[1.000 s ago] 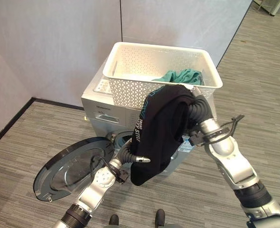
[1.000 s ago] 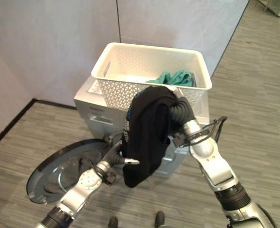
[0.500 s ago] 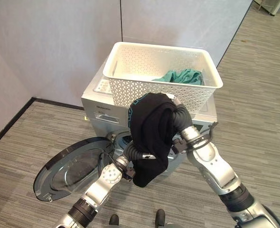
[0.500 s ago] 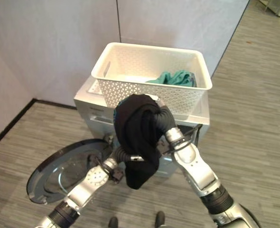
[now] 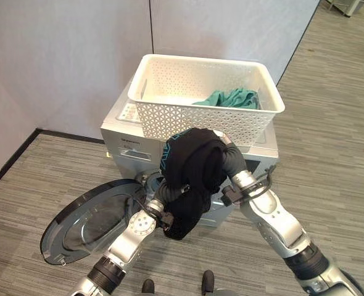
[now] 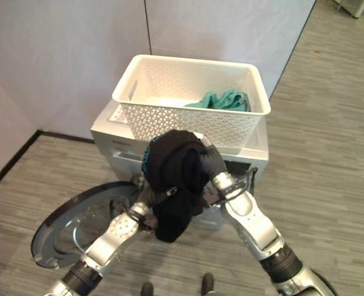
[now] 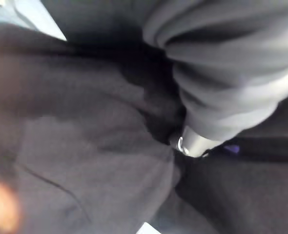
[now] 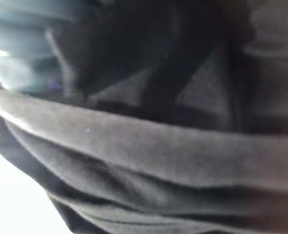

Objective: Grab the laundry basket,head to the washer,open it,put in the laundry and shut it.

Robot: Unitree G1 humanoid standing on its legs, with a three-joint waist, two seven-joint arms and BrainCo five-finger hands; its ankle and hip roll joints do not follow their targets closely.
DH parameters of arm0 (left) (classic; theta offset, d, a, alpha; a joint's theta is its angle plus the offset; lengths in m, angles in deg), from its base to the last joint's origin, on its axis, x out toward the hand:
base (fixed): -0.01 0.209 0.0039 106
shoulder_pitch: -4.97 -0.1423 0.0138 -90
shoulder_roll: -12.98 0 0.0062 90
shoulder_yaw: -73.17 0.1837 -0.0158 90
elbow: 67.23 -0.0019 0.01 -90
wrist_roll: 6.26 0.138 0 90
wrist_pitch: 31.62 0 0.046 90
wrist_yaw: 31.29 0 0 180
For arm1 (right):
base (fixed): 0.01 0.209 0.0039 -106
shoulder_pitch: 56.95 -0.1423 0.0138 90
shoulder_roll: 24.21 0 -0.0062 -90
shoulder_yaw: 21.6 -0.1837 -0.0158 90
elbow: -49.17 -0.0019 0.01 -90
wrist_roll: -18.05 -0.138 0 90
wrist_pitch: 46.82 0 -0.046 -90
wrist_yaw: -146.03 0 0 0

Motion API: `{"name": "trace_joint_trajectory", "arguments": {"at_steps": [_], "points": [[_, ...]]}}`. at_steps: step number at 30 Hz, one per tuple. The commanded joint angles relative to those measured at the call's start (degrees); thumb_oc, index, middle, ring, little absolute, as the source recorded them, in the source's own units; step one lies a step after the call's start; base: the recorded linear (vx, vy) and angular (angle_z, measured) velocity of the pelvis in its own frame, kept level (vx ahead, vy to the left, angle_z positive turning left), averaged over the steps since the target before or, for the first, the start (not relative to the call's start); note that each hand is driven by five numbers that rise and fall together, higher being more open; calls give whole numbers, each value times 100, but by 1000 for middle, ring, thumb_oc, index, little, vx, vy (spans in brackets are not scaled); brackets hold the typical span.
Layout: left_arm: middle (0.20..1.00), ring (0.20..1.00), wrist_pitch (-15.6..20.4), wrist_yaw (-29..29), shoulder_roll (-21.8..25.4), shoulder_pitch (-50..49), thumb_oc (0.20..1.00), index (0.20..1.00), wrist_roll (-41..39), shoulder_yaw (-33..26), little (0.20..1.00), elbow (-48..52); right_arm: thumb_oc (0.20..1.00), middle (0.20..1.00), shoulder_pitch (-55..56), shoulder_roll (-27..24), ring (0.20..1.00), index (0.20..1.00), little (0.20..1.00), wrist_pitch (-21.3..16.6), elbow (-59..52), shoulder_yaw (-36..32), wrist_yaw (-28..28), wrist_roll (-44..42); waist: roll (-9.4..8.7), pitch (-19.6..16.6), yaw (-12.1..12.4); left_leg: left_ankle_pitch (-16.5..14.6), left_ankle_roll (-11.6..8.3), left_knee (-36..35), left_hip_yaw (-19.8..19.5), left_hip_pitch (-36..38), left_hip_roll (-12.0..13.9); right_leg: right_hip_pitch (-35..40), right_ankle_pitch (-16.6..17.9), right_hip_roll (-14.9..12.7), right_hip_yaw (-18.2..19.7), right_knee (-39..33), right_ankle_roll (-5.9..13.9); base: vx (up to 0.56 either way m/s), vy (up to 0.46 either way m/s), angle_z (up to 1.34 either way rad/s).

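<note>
**Left eye view: black garment bunched at the washer mouth**

One black garment (image 5: 191, 179) hangs bunched over both hands just in front of the washer (image 5: 129, 139) opening, below the basket (image 5: 203, 92) on top. The right hand (image 5: 226, 154) grips it; whether the left hand grips it too, I cannot tell; cloth hides its fingers. The hanging tail could snag on the rim or slide to the floor. Count: one washer, one open door (image 5: 92, 219), one basket, one teal garment (image 5: 231, 98) inside it.

Even, bright room light; both wrist views dark and blurred.
</note>
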Motion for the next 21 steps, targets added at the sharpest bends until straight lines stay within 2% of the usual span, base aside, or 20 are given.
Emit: {"name": "trace_joint_trajectory", "arguments": {"at_steps": [1,15,21], "points": [[200,200,492,-150,86,168,200,200,-133,-190,200,224,1000,1000,3,-212,1000,1000,1000,-442,-413,-449,202,-35,-76,-43,13,-343,73,24,226,-48,79,784,-1256,-161,113,115,197,0,0,0],[200,200,755,-39,229,-412,200,200,54,-813,200,364,1000,1000,1186,-545,1000,1000,1000,-617,-275,-1150,1002,22,-73,-16,-32,-342,64,24,280,-98,84,737,-1233,-187,116,100,240,-6,-2,-5],[200,200,844,298,292,-997,200,200,74,-1184,200,385,1000,1000,2712,-441,1000,1000,1000,-580,238,-1987,1646,-253,-91,25,-154,-345,55,24,314,-153,94,668,-1241,-186,123,131,249,-11,-5,0]]}}
